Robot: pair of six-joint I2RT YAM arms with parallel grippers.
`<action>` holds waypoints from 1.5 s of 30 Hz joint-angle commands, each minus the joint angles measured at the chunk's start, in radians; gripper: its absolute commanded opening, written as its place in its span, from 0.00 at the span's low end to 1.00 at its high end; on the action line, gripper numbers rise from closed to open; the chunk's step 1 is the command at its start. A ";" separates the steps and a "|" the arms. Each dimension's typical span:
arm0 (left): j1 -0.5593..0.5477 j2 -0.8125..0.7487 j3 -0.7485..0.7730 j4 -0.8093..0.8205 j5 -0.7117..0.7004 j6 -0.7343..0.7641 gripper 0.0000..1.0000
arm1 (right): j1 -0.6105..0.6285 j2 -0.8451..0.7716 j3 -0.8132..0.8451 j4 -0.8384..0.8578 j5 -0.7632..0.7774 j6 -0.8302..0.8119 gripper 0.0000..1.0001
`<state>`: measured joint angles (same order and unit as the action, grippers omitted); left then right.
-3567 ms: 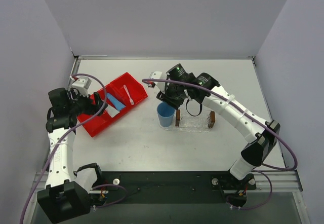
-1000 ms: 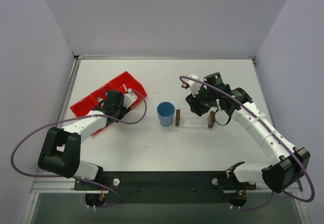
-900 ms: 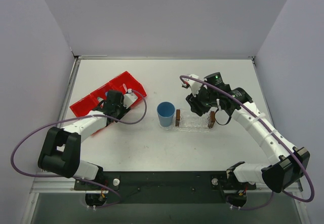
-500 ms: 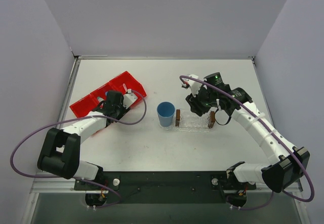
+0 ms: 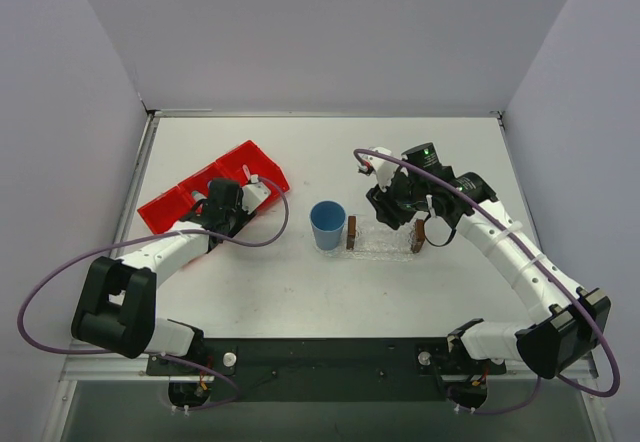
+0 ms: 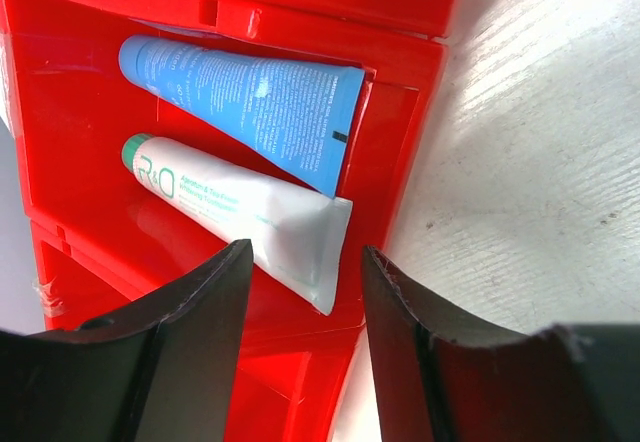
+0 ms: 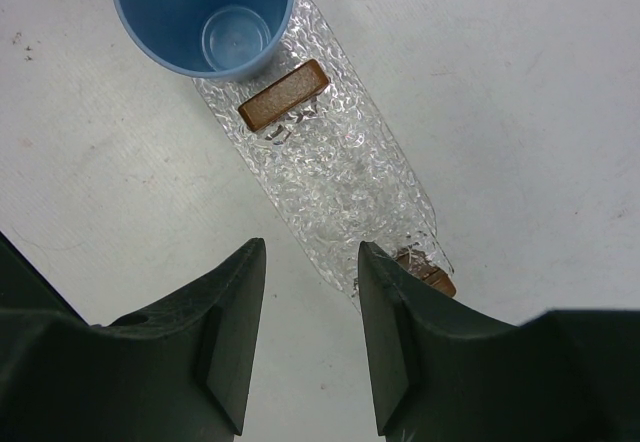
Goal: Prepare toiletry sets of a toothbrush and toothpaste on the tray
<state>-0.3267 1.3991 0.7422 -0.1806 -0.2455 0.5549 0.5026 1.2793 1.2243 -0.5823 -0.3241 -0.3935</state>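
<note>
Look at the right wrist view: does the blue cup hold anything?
No, the blue cup is empty, its bare inside bottom plainly showing.

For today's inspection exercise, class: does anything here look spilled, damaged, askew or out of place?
Nothing is spilled or broken. The blue toothpaste and white toothpaste lie askew in the red bin; the blue cup stands on one end of the tray.

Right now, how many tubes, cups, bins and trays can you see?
Tubes: 2 (blue tube, white tube)
Cup: 1
Bin: 1
Tray: 1
Total: 5
</note>
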 commanded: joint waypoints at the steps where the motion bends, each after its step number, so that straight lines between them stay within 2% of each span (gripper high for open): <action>1: 0.000 0.005 -0.012 0.047 -0.031 0.007 0.57 | -0.012 0.009 -0.005 0.009 -0.021 0.005 0.38; 9: -0.002 0.017 -0.030 0.078 -0.052 0.019 0.56 | -0.015 0.009 -0.008 0.007 -0.026 0.005 0.38; 12: -0.002 0.017 -0.035 0.079 -0.048 0.020 0.52 | -0.016 0.011 -0.008 0.009 -0.027 0.005 0.38; 17: -0.002 0.028 -0.032 0.076 -0.038 0.019 0.37 | -0.016 0.009 -0.008 0.009 -0.027 0.005 0.38; 33: -0.002 -0.017 -0.015 0.047 -0.035 0.004 0.09 | -0.019 0.015 -0.011 0.009 -0.035 0.008 0.38; 35: -0.002 -0.028 -0.003 0.030 -0.037 0.002 0.01 | -0.019 0.015 -0.009 0.007 -0.036 0.008 0.38; 45: -0.002 -0.113 0.074 -0.039 -0.041 -0.010 0.00 | -0.022 0.012 -0.005 0.007 -0.033 0.016 0.38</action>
<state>-0.3275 1.3457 0.7383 -0.1944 -0.2836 0.5606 0.4904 1.2884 1.2198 -0.5819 -0.3412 -0.3912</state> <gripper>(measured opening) 0.022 0.378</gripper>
